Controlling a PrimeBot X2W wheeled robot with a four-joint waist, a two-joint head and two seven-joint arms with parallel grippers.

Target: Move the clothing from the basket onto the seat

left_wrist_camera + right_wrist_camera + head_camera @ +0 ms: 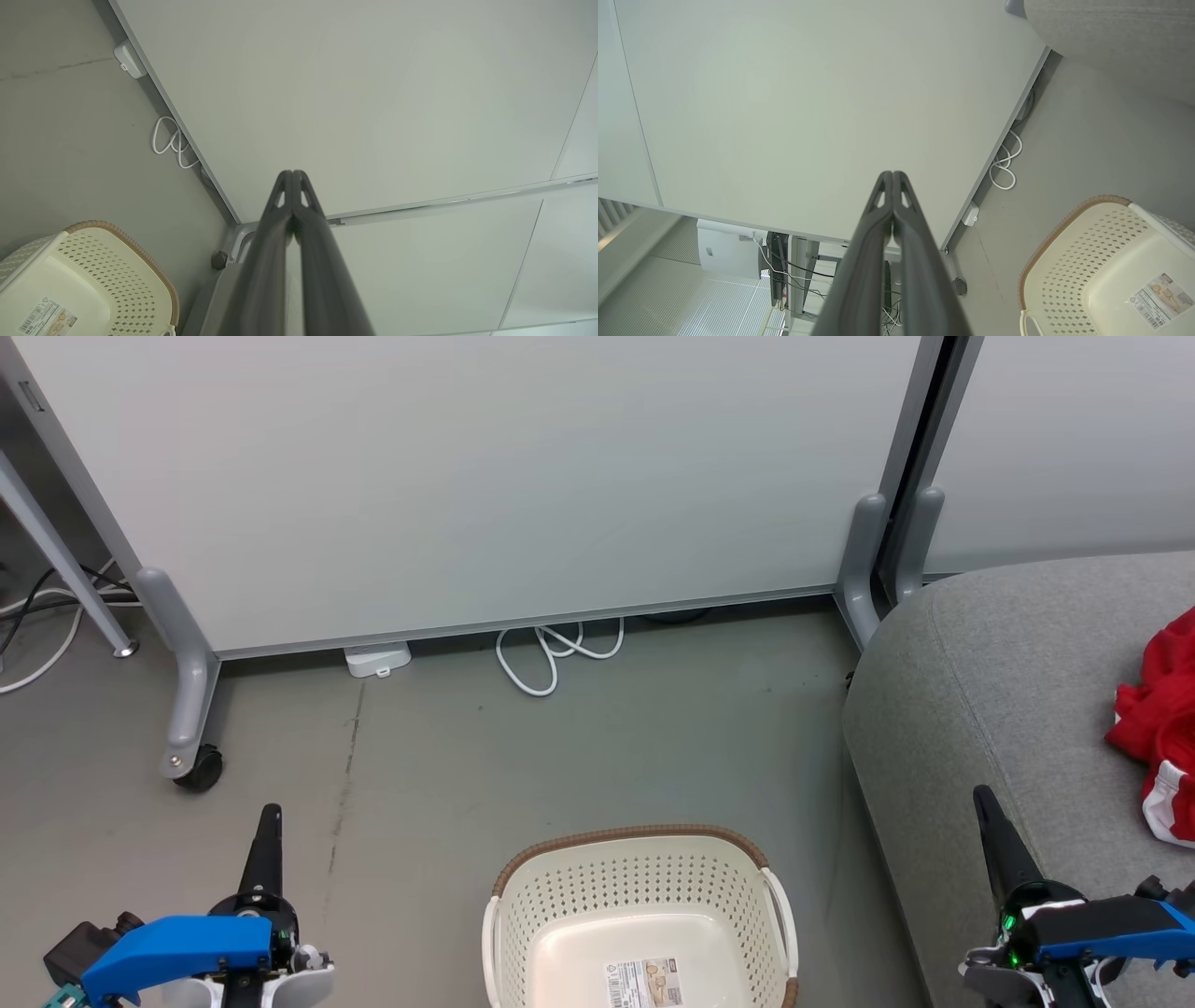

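Plastic, cloth and paper are showing distinct finishes.
The cream-white perforated plastic basket (644,882) is gleaming smooth and faintly glossy on its base, its brown rim (625,832) is looking woven, and the printed paper label (642,982) is looking matt. The large light grey upholstered seat (990,691) is showing a matt, finely textured cloth; the bright red soft fabric clothing (1162,709) is looking crumpled.

The grey floor (597,747) carries the basket (635,835), standing upright. Beyond the basket a looped white cable (546,658) lies on the floor. Beyond and left of the basket sits a small white box (377,659). Right of the basket stands the seat (990,672), with red clothing (1162,709) heaped on it.
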